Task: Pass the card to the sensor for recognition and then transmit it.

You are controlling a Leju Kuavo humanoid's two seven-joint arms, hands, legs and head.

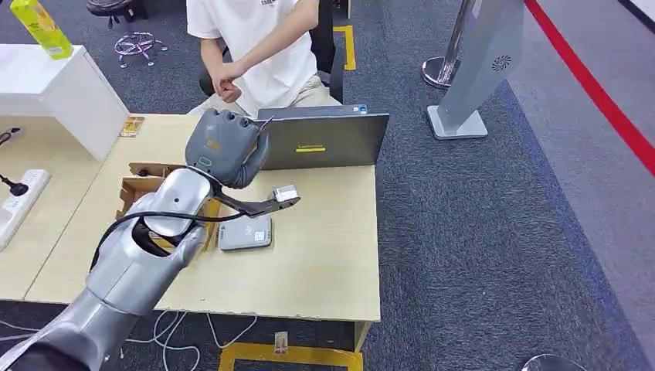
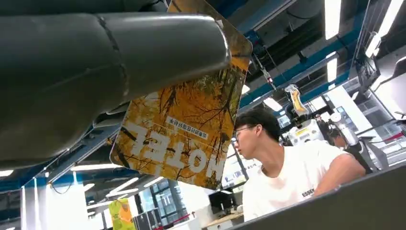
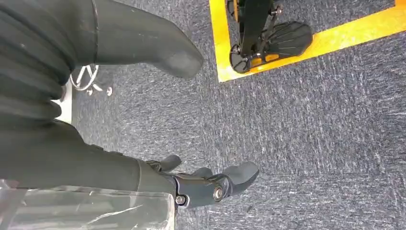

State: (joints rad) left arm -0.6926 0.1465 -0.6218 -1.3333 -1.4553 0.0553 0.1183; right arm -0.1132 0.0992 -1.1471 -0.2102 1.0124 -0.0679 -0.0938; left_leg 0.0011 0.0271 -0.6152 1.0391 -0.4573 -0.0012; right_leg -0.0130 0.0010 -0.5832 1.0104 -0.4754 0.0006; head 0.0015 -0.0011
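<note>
My left hand (image 1: 222, 145) is raised above the wooden table (image 1: 324, 263), in front of the laptop. It pinches a card (image 2: 184, 129) printed with yellow autumn trees and the word HOTEL; the thumb (image 2: 105, 62) presses on the card's upper part. From the head view only the card's thin edge (image 1: 264, 124) sticks out past the hand. The grey card sensor (image 1: 246, 232) lies flat on the table, below and nearer than the hand. My right hand (image 3: 201, 184) hangs over the carpet with its fingers apart and nothing in it.
A person in a white shirt (image 1: 263, 46) sits behind the table, arms folded in. A grey laptop (image 1: 324, 139) stands at the far edge. A cardboard box (image 1: 139, 189) sits left of the sensor, with a loose card (image 1: 132, 126) and a power strip (image 1: 17, 202) further left.
</note>
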